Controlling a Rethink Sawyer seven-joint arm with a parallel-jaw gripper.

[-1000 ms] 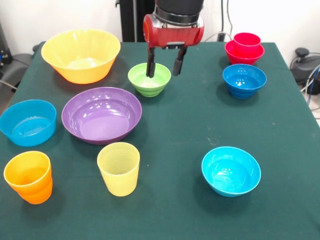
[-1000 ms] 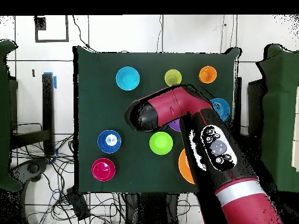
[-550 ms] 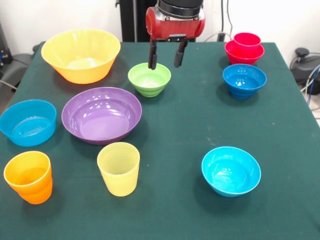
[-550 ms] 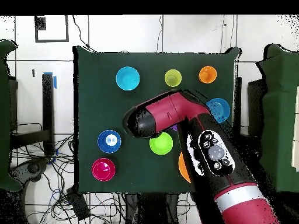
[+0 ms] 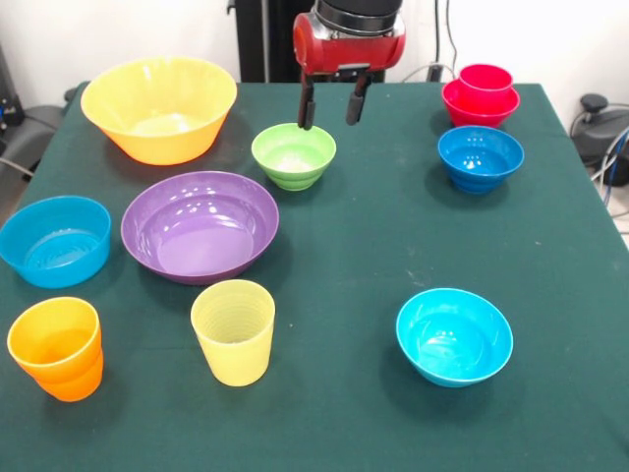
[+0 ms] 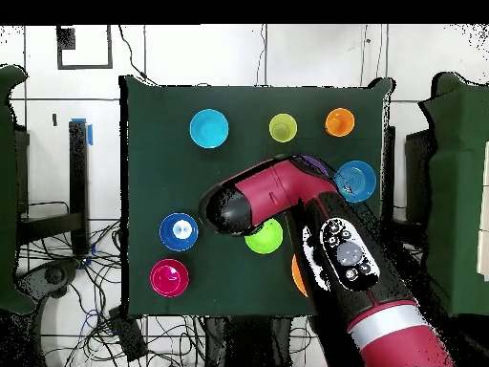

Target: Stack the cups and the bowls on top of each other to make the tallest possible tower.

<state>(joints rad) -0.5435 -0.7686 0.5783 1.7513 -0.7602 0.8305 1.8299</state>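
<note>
1. My gripper (image 5: pixel 333 110) hangs empty, jaws released, above the table, off the near right side of the small glossy lime green plastic bowl (image 5: pixel 293 155).
2. I would lower one finger inside the rim and one outside, then clench on the thin wall.
3. The tower, a smooth red plastic tumbler (image 5: pixel 486 79) nested in the small red plastic bowl (image 5: pixel 480 106), stands at the desk's (image 5: pixel 364 236) 1 o'clock corner.
4. The glossy, rounded walls look slippery; I judge a firm grip is needed.
</note>
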